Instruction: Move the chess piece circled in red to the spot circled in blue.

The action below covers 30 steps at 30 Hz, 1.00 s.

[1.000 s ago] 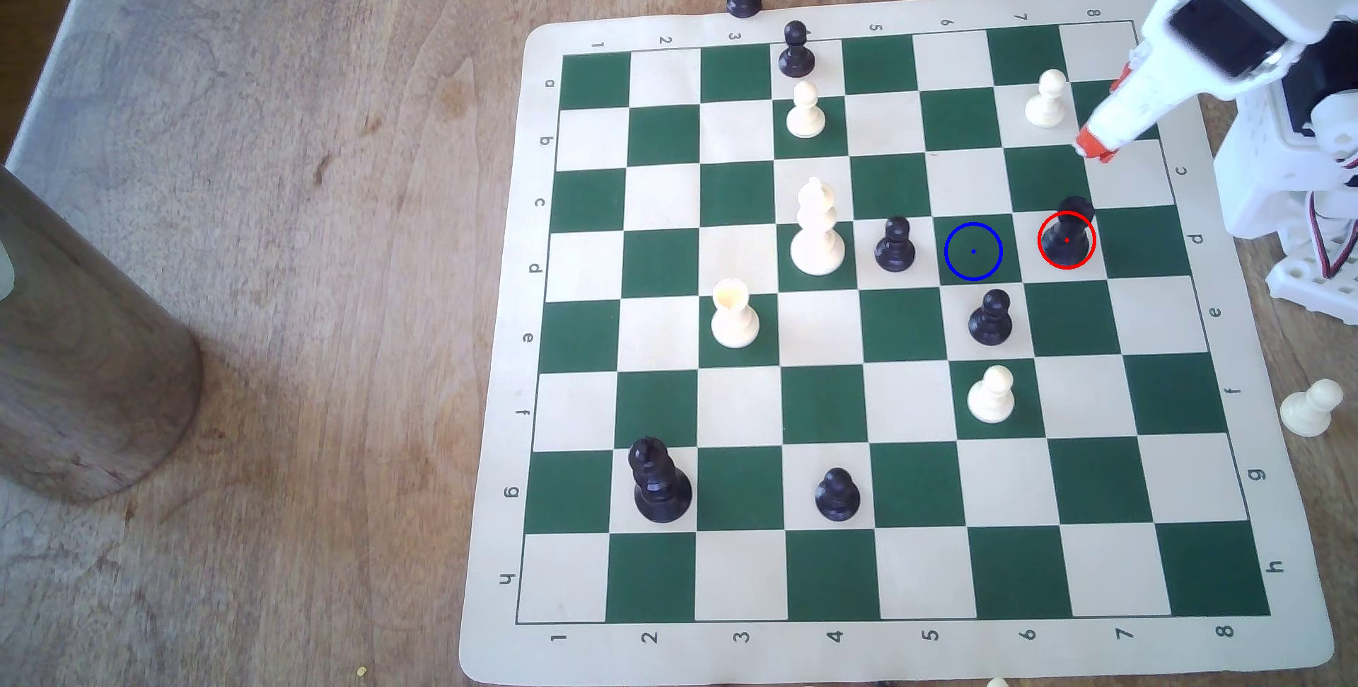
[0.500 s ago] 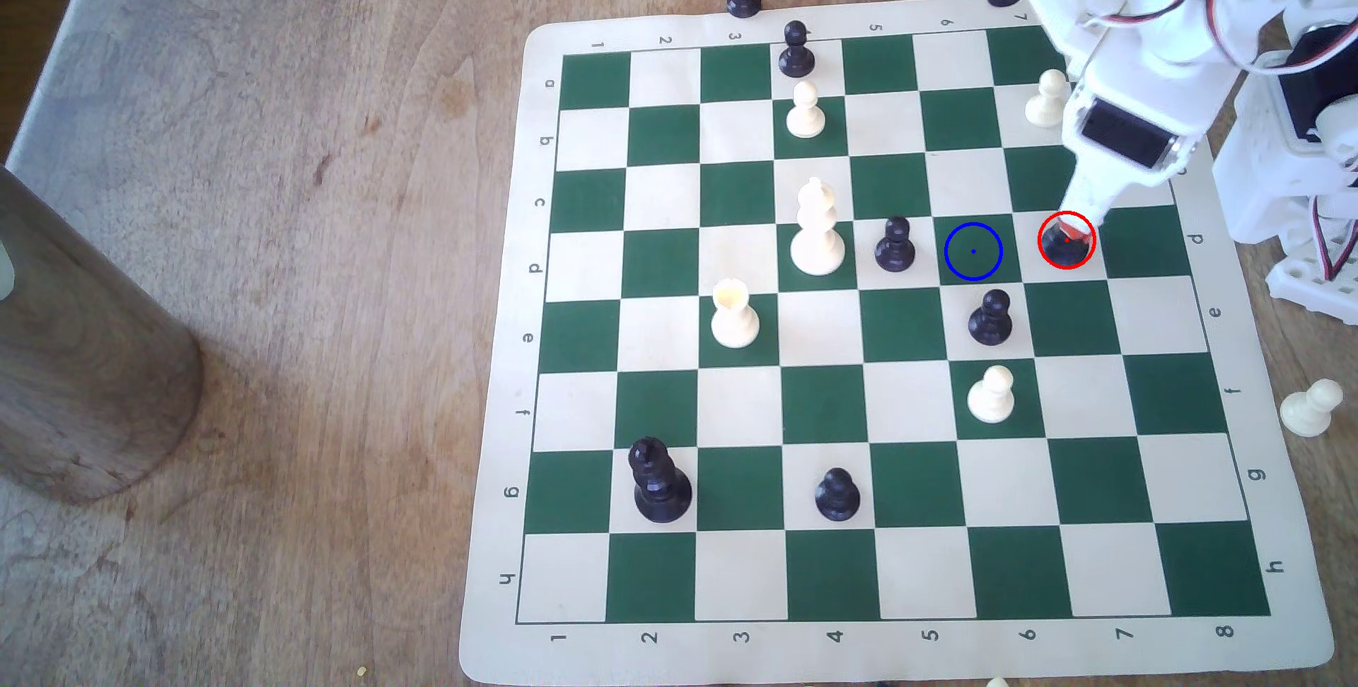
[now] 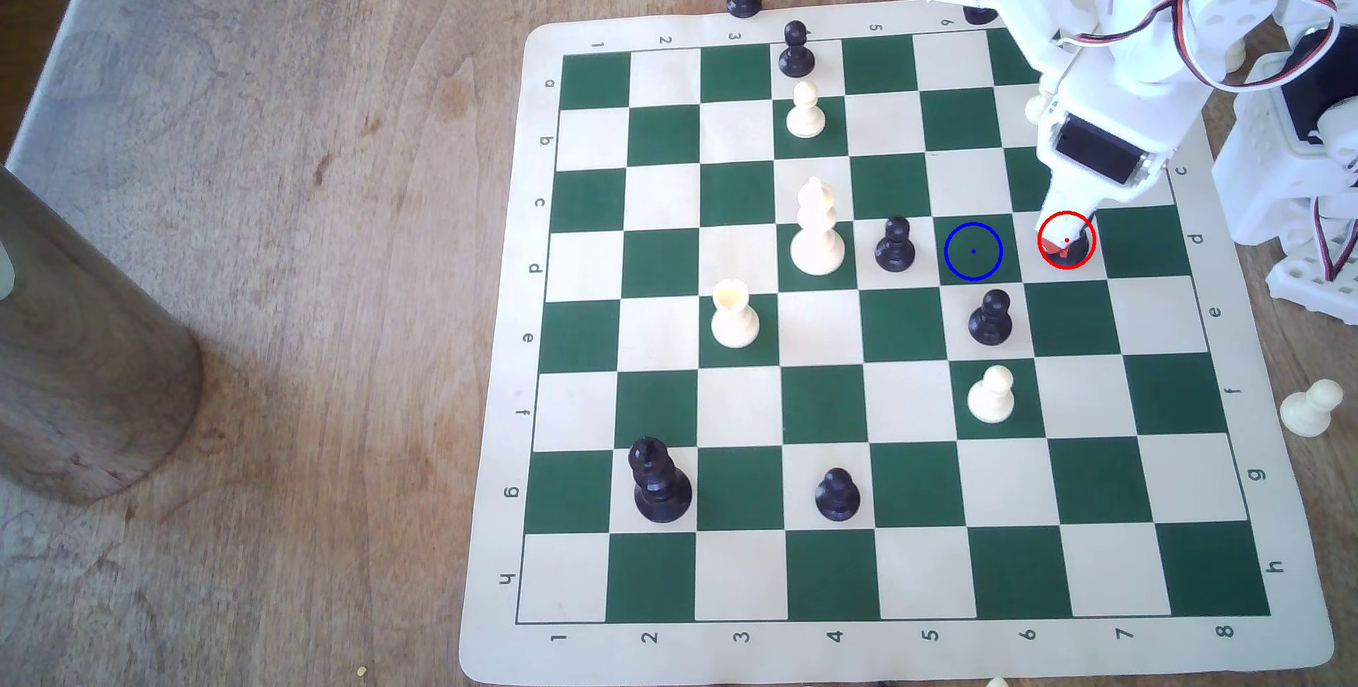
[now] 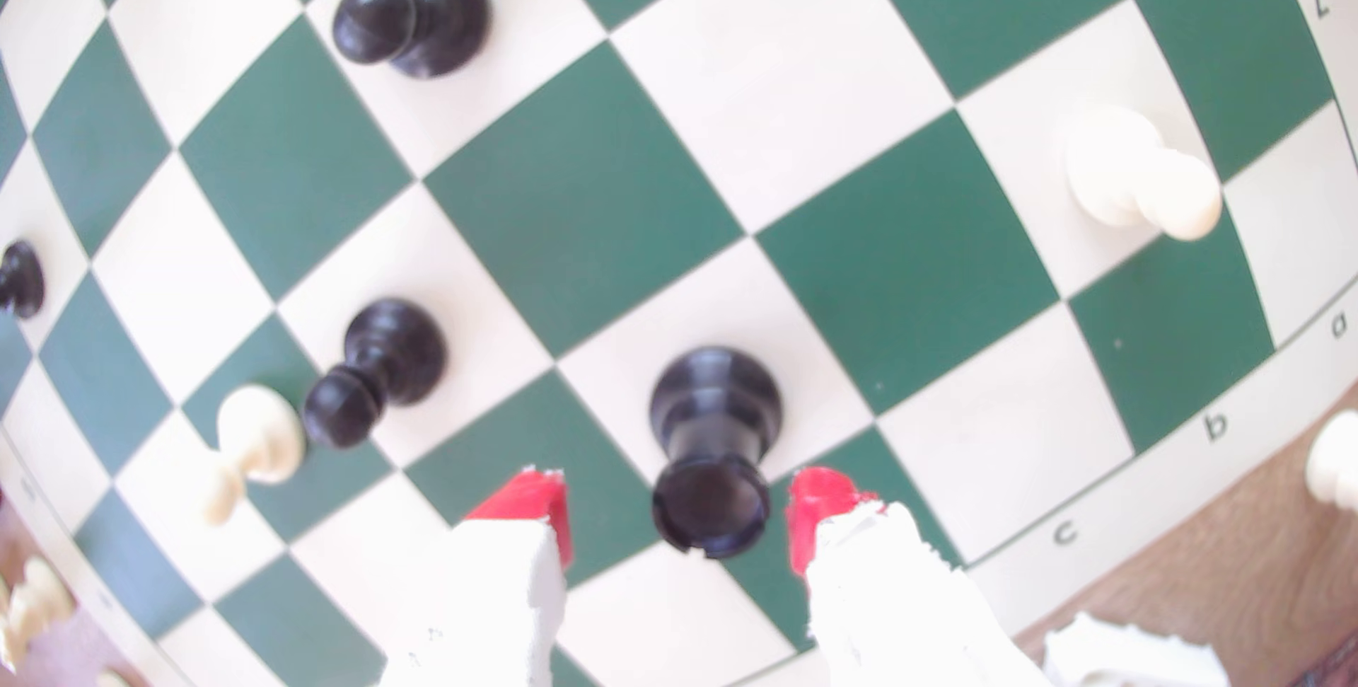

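The chess piece circled in red, a black rook (image 3: pixel 1077 256), stands on a cream square at the exterior view's right; only its base shows under my white arm. My gripper (image 3: pixel 1062 247) has come down over it. In the wrist view the rook (image 4: pixel 709 437) stands upright with its notched top between the two red-tipped fingers (image 4: pixel 536 500), and my gripper (image 4: pixel 677 494) is open with a gap on each side. The spot circled in blue (image 3: pixel 973 251) is the bare dark green square just to the exterior view's left of the rook.
A black pawn (image 3: pixel 895 246) stands one square left of the blue spot and another black pawn (image 3: pixel 990 320) just below it. A white pawn (image 3: pixel 991 395) and a white bishop (image 3: pixel 816 231) are further off. A wooden cylinder (image 3: pixel 88 364) stands at the table's left.
My arm shifted a little sideways and lowered over the rook. Its red tips now sit inside the red ring. No piece has moved.
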{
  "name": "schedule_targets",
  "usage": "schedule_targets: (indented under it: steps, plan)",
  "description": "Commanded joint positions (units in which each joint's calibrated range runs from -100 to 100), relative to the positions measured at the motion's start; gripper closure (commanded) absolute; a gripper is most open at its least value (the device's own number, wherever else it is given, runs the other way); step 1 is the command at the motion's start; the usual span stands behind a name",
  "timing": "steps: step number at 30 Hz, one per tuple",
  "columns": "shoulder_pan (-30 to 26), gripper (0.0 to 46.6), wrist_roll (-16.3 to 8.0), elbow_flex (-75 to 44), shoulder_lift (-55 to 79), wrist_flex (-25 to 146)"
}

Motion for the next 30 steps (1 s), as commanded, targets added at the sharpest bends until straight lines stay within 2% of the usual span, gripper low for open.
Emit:
schedule_targets:
  steps: [1,17,23,26,29,30]
  plan:
    - [-0.22,30.2,0.05,-0.2,0.74,-0.27]
    - [-1.55,30.4,-0.49,1.98,3.8,-4.53]
    - [-1.78,32.1,-0.54,1.98,3.8,-4.53]
    - [-1.94,35.2,-0.54,1.98,3.63,-4.53]
    - [-2.25,41.3,-0.54,1.79,3.88,-4.61]
    - [-2.33,41.7,-0.54,1.79,3.88,-4.61]
